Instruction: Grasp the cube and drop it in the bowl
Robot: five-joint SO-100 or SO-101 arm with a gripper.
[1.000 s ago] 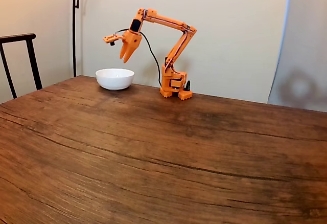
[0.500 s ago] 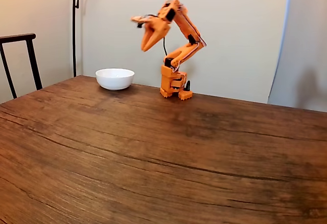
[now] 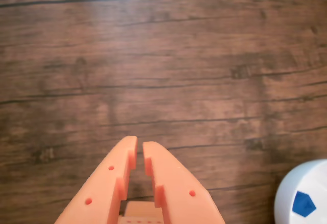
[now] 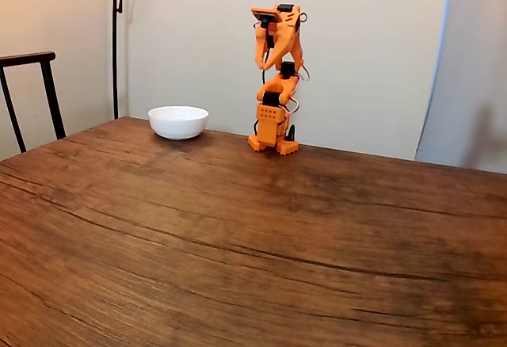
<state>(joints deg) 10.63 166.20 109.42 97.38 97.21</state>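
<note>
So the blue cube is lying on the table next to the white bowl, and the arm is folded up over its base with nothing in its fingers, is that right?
Not quite. The cube lies inside the bowl, not on the table beside it, as the wrist view shows. The rest holds: the arm is folded up over its base, and the gripper holds nothing between its fingers.

Fixed view: low, across table (image 4: 238,236), facing arm, wall. Wrist view: straight down, high. Shared: bowl (image 4: 178,121).
</note>
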